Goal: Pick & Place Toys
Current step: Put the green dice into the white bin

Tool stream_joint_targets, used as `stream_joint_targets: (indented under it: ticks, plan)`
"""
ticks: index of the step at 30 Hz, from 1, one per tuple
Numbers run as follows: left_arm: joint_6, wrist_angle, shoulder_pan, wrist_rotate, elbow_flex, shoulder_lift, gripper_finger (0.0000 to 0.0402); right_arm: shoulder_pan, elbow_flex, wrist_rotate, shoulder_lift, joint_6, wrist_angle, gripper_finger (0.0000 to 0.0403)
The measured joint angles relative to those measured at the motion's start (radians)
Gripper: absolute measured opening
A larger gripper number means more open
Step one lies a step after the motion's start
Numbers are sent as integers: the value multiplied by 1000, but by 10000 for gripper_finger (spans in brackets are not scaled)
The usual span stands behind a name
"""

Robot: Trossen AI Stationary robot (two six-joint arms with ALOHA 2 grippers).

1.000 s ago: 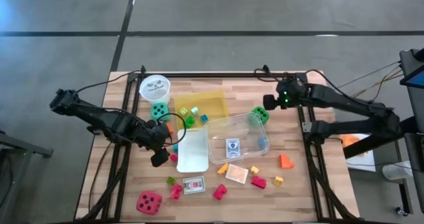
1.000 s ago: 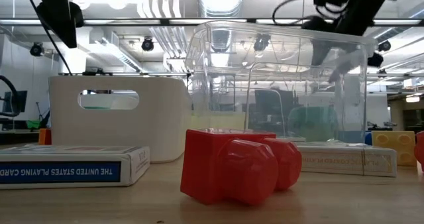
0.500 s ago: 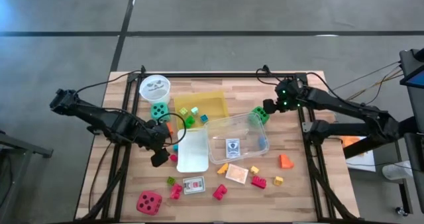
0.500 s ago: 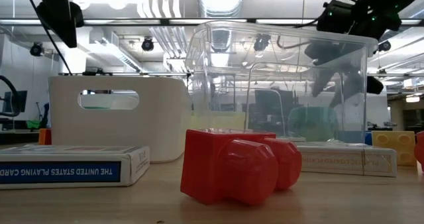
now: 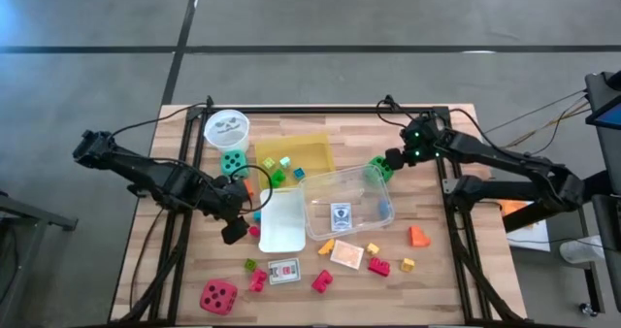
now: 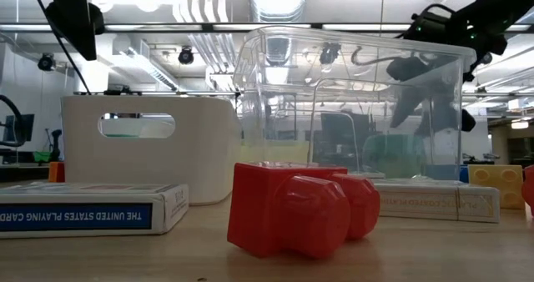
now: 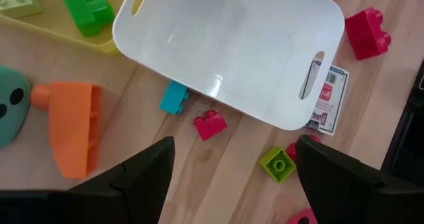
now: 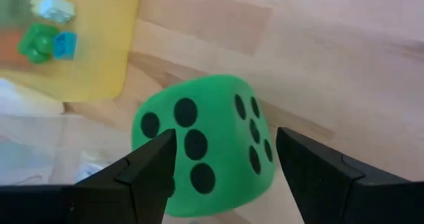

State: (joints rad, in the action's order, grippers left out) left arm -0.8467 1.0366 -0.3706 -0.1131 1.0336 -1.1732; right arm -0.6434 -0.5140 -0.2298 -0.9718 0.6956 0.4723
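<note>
A green dotted die (image 5: 379, 169) (image 8: 205, 144) rests on the table beside the clear box's (image 5: 349, 204) far right corner. My right gripper (image 5: 392, 159) (image 8: 225, 132) is open just above it, slanting down, one finger on each side of the die, apart from it. My left gripper (image 5: 233, 221) (image 7: 235, 144) hangs open over the table left of the white bin (image 5: 282, 221) (image 7: 232, 58), above small red (image 7: 210, 124) and blue (image 7: 173, 98) blocks. A teal die (image 5: 233, 161) and a red die (image 5: 218, 296) sit on the left half.
A yellow tray (image 5: 294, 153) holding small blocks lies at the back, and a white cup (image 5: 226, 127) stands at its left. One card pack (image 5: 340, 214) lies in the clear box, another (image 5: 284, 271) near the front. Loose blocks (image 5: 378, 266) dot the front; an orange one (image 5: 418, 236) sits right.
My right gripper has come down and toward the table's left and near side onto the green die, rolling its wrist as it sank; its fingers now flank the die.
</note>
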Motion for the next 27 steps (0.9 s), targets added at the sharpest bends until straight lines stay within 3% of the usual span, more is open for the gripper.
stream_joint_targets:
  ticks: [20, 23, 27]
  plan:
    - [-18, -123, 0, -53, 0, 0, 300, 3, 34, -72, -158, -93, -81, 253]
    - [-18, -123, 0, -53, 0, 0, 300, 3, 35, -85, -158, -101, -82, 222]
    - [-18, -123, 0, -53, 0, 0, 300, 3, 37, -101, -158, -107, -82, 131]
